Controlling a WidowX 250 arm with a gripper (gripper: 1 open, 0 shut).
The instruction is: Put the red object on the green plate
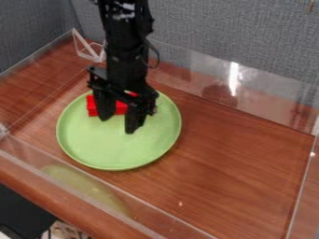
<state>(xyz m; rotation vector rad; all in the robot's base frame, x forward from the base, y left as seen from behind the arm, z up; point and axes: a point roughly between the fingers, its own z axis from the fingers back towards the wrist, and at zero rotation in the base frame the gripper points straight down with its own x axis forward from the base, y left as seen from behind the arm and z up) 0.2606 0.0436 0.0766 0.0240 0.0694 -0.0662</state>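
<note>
The gripper [121,118] points straight down over the back part of the green plate [118,142]. Its two black fingers [104,111] stand wide apart, both in front of the red object [107,105]. They are not squeezing it.

The red object looks like it lies on the plate, near the back left rim. The arm hides part of it, so I cannot tell if all of it rests flat.

The plate sits on the brown wooden bench [237,154], inside clear walls [237,79].

The job looks nearly done, and the red object is already let go. To do it well, the gripper should go straight up with its fingers kept wide. That way no finger bumps the block or drags it off the rim. Slow is best.
</note>
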